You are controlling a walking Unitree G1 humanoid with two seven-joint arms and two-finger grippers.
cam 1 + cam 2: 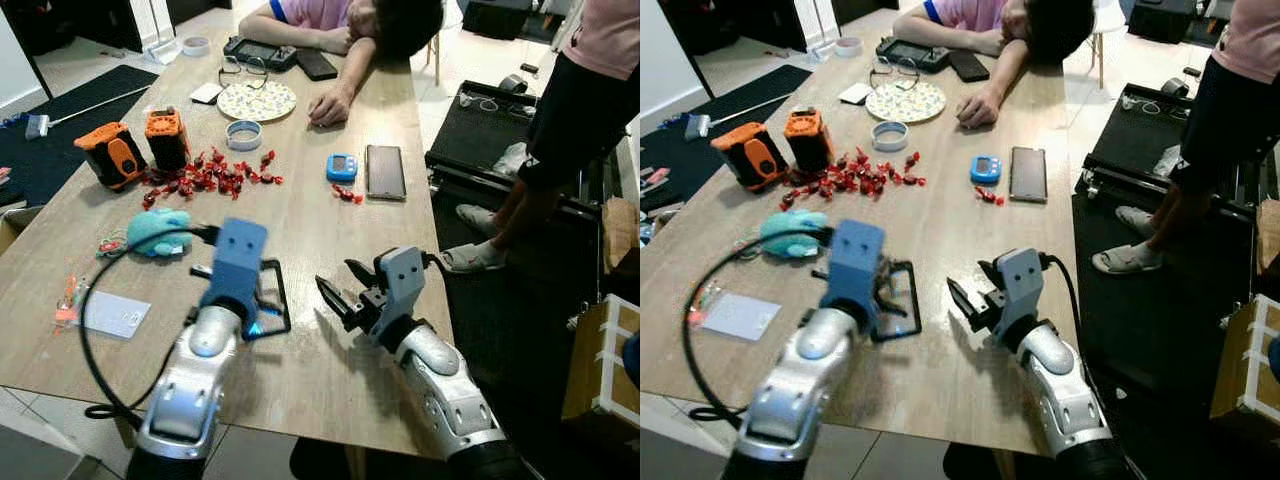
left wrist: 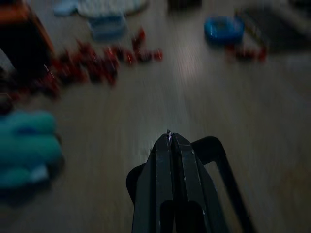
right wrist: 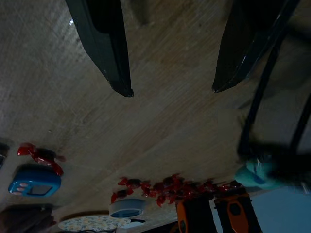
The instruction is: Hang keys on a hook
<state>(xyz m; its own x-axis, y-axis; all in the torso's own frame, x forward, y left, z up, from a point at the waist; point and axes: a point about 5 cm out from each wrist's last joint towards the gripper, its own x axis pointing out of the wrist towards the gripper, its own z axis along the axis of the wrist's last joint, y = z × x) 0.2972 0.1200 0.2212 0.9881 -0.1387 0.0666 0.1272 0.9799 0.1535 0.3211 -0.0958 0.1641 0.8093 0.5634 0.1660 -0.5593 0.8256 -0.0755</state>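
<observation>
Keys cannot be told for certain. The likeliest thing is a teal plush lump (image 1: 156, 232) with a small red-and-silver bit (image 1: 110, 245) touching it on its 9 o'clock side. It lies on the wooden table (image 1: 300, 225), near the table's left edge.

At about 4 o'clock from the plush is a black wire frame (image 1: 281, 293), held up off the wood. The left gripper (image 2: 169, 137) holds the frame between its two closed fingers. At 3 o'clock from the frame, just beside it, the right gripper (image 1: 341, 284) is low over bare wood, its fingers spread apart and empty.

At 12 o'clock from the plush is a scatter of red wrapped sweets (image 1: 210, 178). Two orange-and-black boxes (image 1: 112, 155) stand just beyond them toward 11 o'clock. A roll of tape (image 1: 243, 134) and a patterned plate (image 1: 257, 100) lie further on.

A small blue gadget (image 1: 341, 167) and a dark phone (image 1: 385, 171) lie side by side at 1 o'clock from the right gripper. A white card (image 1: 115, 314) lies at 6 o'clock from the plush.

At the far end a person leans on the table with one hand (image 1: 330, 105) flat on it. Another person (image 1: 570, 110) stands off the table's right side.
</observation>
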